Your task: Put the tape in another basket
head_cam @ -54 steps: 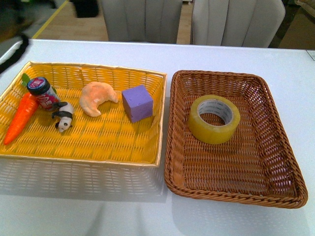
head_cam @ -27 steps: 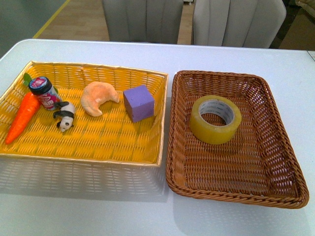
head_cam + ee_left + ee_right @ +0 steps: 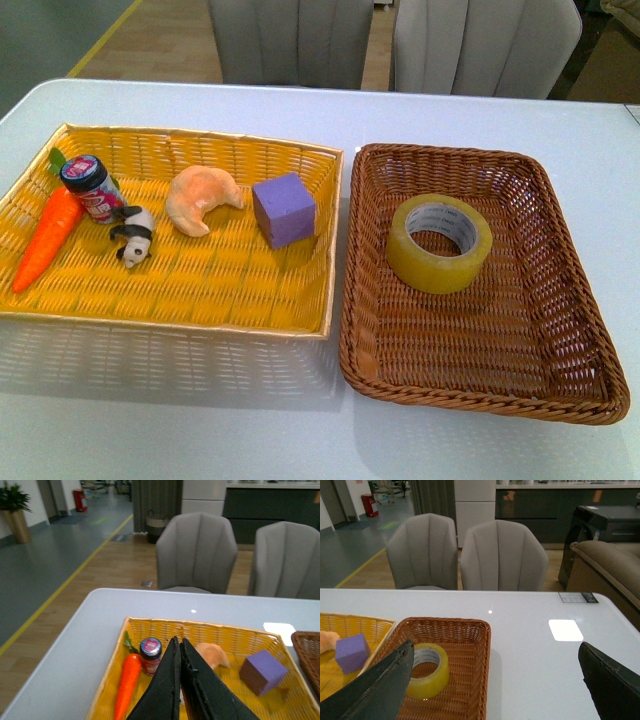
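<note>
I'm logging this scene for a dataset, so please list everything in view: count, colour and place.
tape: 1, yellowish, in brown basket
brown basket: 1, right on table
yellow basket: 1, left on table
carrot: 1, orange, yellow basket
jar: 1, dark lid, beside carrot
panda: 1, black-white, yellow basket
croissant: 1, tan, yellow basket
cube: 1, purple, yellow basket
table: 1, white
chairs: 2, grey, behind table
left gripper: shut
right gripper: open

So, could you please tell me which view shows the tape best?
The front view: the tape lies flat and unobstructed in the brown basket, seen from above. The right wrist view shows it smaller, partly behind a finger of that gripper. The left wrist view does not show it.
</note>
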Available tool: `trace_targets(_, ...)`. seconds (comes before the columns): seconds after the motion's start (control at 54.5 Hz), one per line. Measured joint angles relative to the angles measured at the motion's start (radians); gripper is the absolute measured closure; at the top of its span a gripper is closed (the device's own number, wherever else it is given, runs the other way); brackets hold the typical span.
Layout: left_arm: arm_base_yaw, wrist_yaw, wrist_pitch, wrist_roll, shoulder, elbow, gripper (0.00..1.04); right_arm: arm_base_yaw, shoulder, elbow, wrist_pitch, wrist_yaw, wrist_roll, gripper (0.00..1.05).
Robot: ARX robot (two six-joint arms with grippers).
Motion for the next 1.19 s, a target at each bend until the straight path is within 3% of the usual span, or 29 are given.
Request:
trace_targets(0.11, 0.053, 0.026, -0.090, 0.000, -0.115, -0.020, 1.03, 0.000, 0.000, 0.000, 0.000, 0.000, 0.000, 0.09)
trace_targets(0.643, 0.054, 0.034, -0.414, 0.000, -0.480, -0.041, 1.03, 0.000, 0.000, 0.000, 0.000, 0.000, 0.000, 0.09)
trace_targets(1.193, 0.054, 0.034, -0.645, 0.000, -0.717, -0.042, 1.03, 0.000, 0.000, 0.000, 0.000, 0.000, 0.000, 0.09)
